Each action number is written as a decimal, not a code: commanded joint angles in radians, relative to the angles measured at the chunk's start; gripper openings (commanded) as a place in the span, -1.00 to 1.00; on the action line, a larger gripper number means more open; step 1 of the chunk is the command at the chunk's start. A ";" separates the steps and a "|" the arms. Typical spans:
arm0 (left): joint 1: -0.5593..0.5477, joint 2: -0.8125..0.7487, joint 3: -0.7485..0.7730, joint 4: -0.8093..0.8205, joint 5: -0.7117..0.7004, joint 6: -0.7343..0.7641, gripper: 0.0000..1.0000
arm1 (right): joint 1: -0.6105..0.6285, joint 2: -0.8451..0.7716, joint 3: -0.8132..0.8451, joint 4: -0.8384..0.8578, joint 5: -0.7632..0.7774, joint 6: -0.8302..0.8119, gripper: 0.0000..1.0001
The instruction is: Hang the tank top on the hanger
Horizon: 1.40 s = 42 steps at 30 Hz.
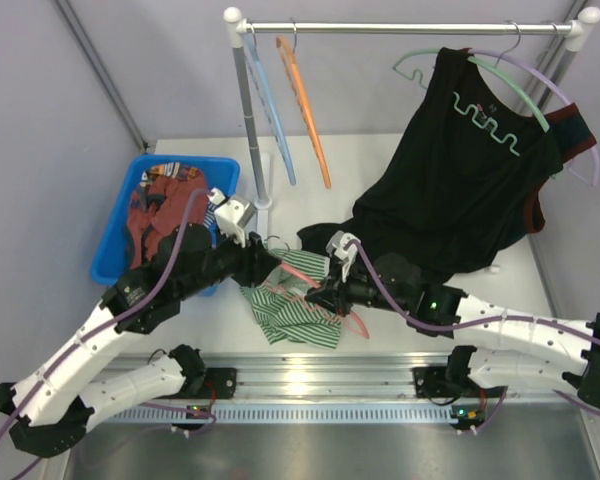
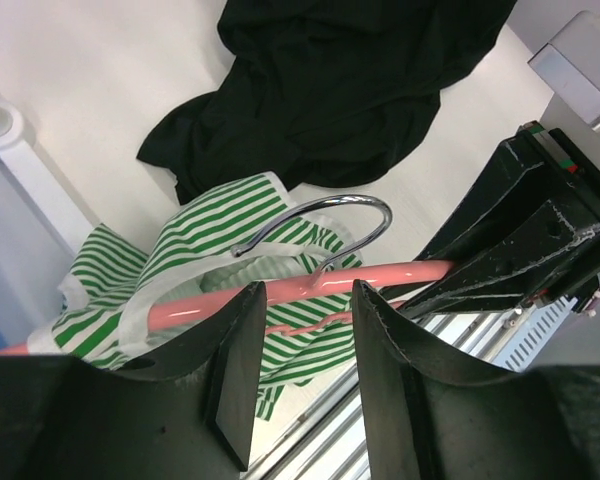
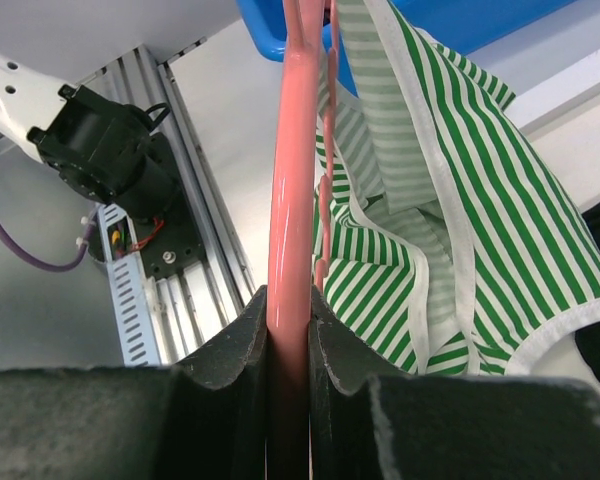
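The tank top (image 1: 298,318) lies crumpled on the desk (image 1: 400,150), a little to the right of the blue bin (image 1: 110,250) and nearer the arms' bases than the bin's far end. The pink hanger (image 2: 400,272) is held up off the desk, with one end inside the top.

The right claw (image 3: 288,300) is clamped tight on the hanger's smooth top bar, with no gap showing between pads and plastic. The left claw (image 2: 308,288) stands well open. The same bar crosses the space at its fingertips, but neither finger seems to press on it, and it grips nothing.

From the left wrist, the bar's end on the bin side seems to slip under the white trim of one opening. I can't tell whether that is the neck or an armhole.

I'd judge the top to be very light and quite limp. It will sag, fold and bunch wherever it isn't supported, so a pinch of loose striped cloth mid-body would only drag a wad along. The white trim is the firmer part and looks the better place to take hold, stretching the opening so the hanger arm can slide through.

The hanger is thin, stiff and glossy. It could twist or slip in a single grip, though its wavy notches should catch the straps. The metal hook (image 2: 365,205), up by the left claw, is best left free.
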 commanded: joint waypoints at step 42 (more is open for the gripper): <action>-0.112 0.087 -0.143 0.357 -0.189 0.112 -1.00 | 0.015 0.030 0.085 0.178 0.006 0.056 -1.00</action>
